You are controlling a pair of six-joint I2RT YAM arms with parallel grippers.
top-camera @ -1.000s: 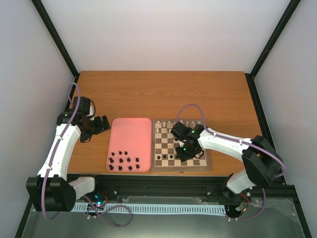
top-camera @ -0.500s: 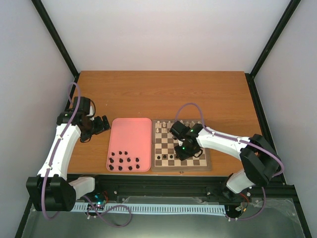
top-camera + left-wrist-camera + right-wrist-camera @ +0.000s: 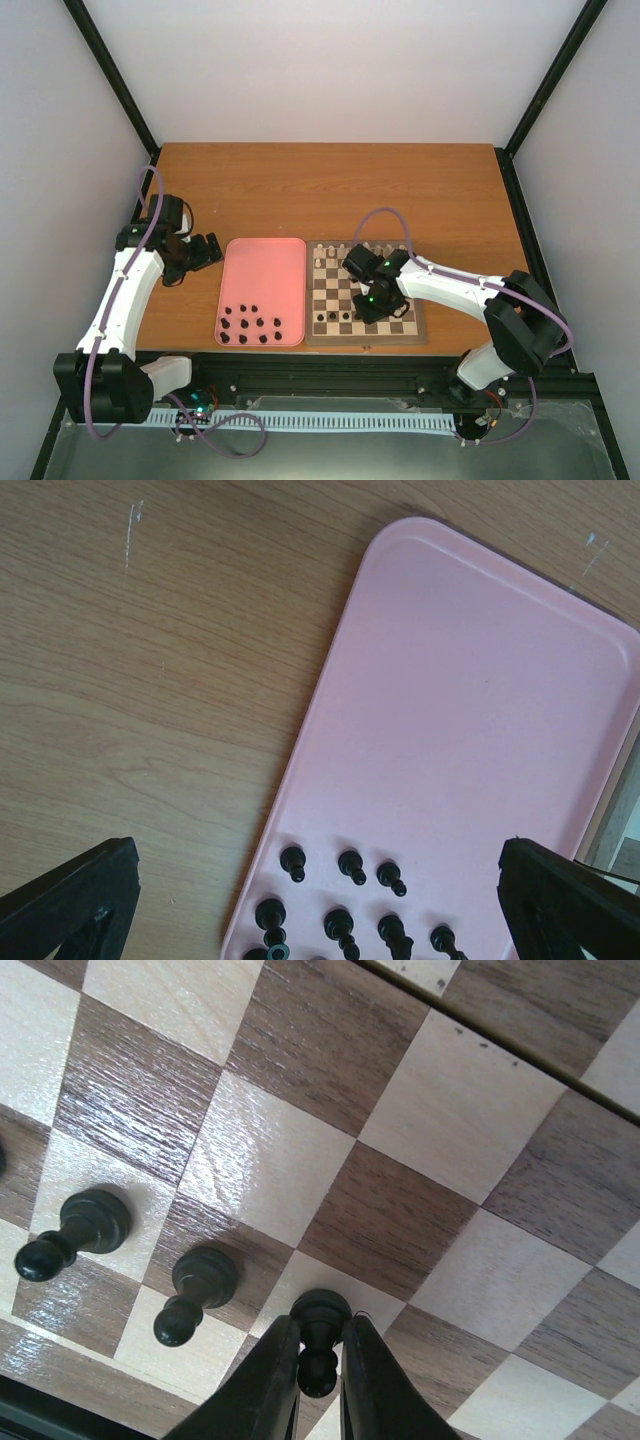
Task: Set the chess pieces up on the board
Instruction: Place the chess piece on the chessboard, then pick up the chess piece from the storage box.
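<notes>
The wooden chessboard point(image 3: 365, 293) lies right of the pink tray point(image 3: 262, 290). Cream pieces point(image 3: 332, 250) stand along its far rows and a few dark pawns point(image 3: 333, 317) along its near edge. My right gripper point(image 3: 320, 1372) is shut on a dark pawn point(image 3: 319, 1328) whose base rests on a light square; three more dark pawns point(image 3: 195, 1288) stand to its left. Several dark pieces point(image 3: 345, 910) stand at the near end of the tray point(image 3: 470, 710). My left gripper point(image 3: 207, 251) hovers open and empty left of the tray, its fingertips point(image 3: 70, 895) wide apart.
The wooden table point(image 3: 330, 185) stretches beyond the board and tray. Black frame posts point(image 3: 110, 70) rise at the back corners, and white walls enclose the cell. A rail with cables point(image 3: 300, 415) runs along the near edge.
My right gripper has shifted slightly left over the board's near rows. The left arm has barely moved.
</notes>
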